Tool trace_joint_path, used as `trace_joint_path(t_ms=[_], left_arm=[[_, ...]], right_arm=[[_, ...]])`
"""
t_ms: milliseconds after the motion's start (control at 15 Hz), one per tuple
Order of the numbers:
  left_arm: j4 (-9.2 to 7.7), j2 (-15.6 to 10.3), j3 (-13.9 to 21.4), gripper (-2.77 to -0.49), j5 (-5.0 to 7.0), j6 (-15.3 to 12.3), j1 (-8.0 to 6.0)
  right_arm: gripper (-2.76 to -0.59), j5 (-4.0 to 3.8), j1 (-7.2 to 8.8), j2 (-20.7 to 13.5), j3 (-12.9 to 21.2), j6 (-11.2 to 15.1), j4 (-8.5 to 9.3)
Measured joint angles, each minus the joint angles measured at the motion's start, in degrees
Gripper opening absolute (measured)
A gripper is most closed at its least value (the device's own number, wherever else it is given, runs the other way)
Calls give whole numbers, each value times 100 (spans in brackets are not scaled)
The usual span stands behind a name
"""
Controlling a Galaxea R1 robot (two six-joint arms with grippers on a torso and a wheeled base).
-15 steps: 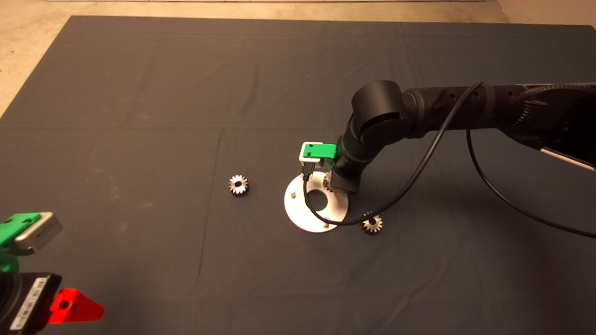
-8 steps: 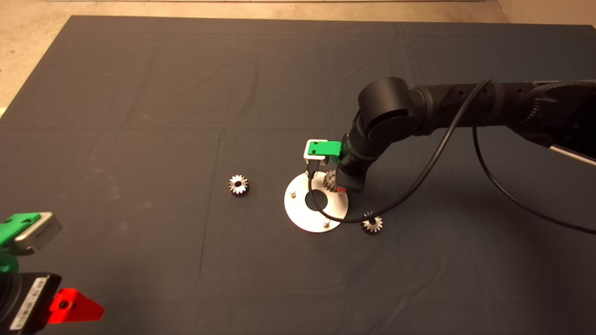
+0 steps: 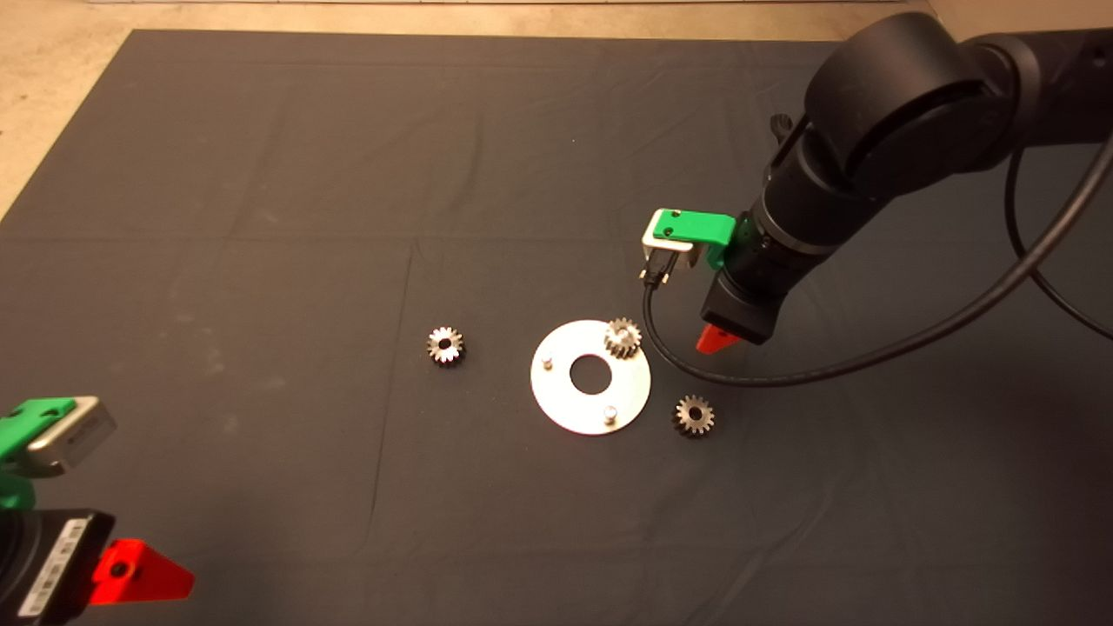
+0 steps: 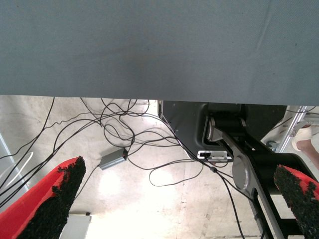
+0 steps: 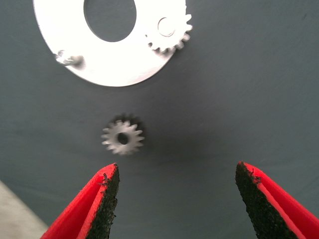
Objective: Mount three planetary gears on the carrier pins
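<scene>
- My right claw (image 3: 718, 341) has lifted clear of the disc (image 3: 574, 409), spread wide and empty; a second ago it sat low over the disc's rim.
- It left one gear (image 3: 623, 337) seated on the pin at the disc's far-right edge.
- Two pins (image 3: 547, 359) on the disc remain bare.
- One loose gear (image 3: 694, 416) lies just off the disc's near-right edge; another (image 3: 445, 345) lies well to the disc's left.
- I judge one of three done; the near-right gear looks the handiest next.
- My left claw (image 3: 130, 569) waits, fingers apart, far from the disc at the mat's near-left corner.
</scene>
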Motion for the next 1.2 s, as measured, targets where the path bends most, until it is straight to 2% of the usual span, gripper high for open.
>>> trace_joint_path(t_ms=[67, 200, 333, 400, 467, 600, 733, 867, 1000, 1200], left_arm=[[0, 5, 0, -51, 0, 0, 0], [0, 18, 0, -51, 0, 9, 0], [0, 20, 0, -51, 0, 72, 0], [0, 18, 0, -51, 0, 122, 0], [0, 18, 0, -51, 1, 160, 0], [-20, 29, 0, -51, 0, 252, 0], [-97, 29, 0, -51, 0, 317, 0], [-122, 24, 0, -51, 0, 364, 0], [-144, 13, 0, -51, 0, 407, 0], [-146, 13, 0, -51, 0, 447, 0]], right_arm=[[-148, 11, 28, -29, 100, 466, 65], [-146, -3, 48, -82, 221, 1447, 191], [-134, -12, 44, -82, 335, 2174, 285], [-132, -9, 25, -94, 437, 2397, 315], [-122, -6, -37, -99, 565, 2540, 347], [-120, -1, -267, -160, 853, 2748, 440], [-103, -3, -485, -204, 1028, 2935, 453], [-103, 3, -650, -250, 1125, 3015, 455], [-103, 7, -780, -413, 1161, 3086, 455], [-103, -19, -862, -759, 1165, 3212, 446]])
